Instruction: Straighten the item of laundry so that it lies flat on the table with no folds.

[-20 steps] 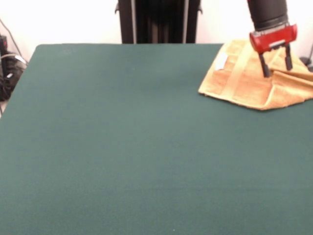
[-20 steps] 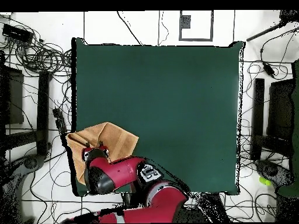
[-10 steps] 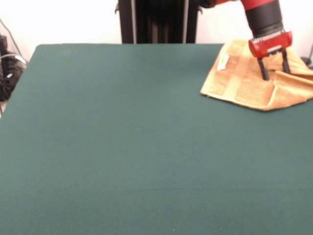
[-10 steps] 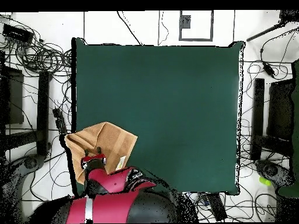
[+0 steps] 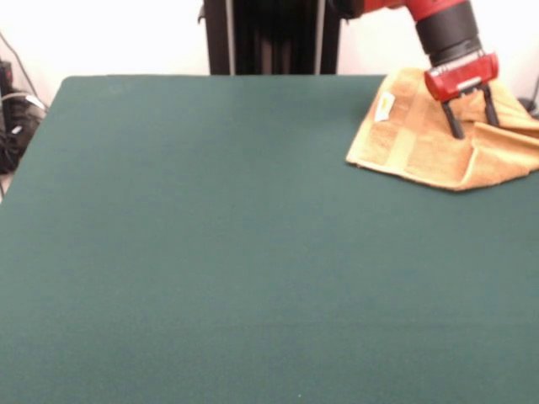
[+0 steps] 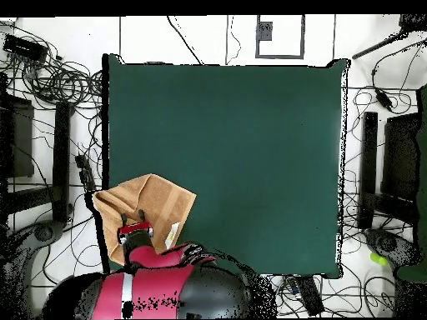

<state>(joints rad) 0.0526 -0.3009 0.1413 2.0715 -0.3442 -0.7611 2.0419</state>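
**Towel bunched at the worktop's corner, end effector on it**

The towel [image 5: 438, 139] lies crumpled at the far right corner of the green worktop [image 5: 219, 252] in the front view, one side folded over, its white tag [image 5: 385, 107] facing up. The end effector [image 5: 472, 124] stands on the cloth with its two fingers spread apart, tips down among the folds. In the overhead view the red arm [image 6: 158, 283] covers part of the towel.

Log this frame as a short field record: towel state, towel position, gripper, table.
towel: golden-orange towel, folded over itself, not flat
towel position: at the table's far right corner in the front view, partly over the edge
white tag: visible near the towel's far left edge
gripper: open, fingers down on the towel
table: green table
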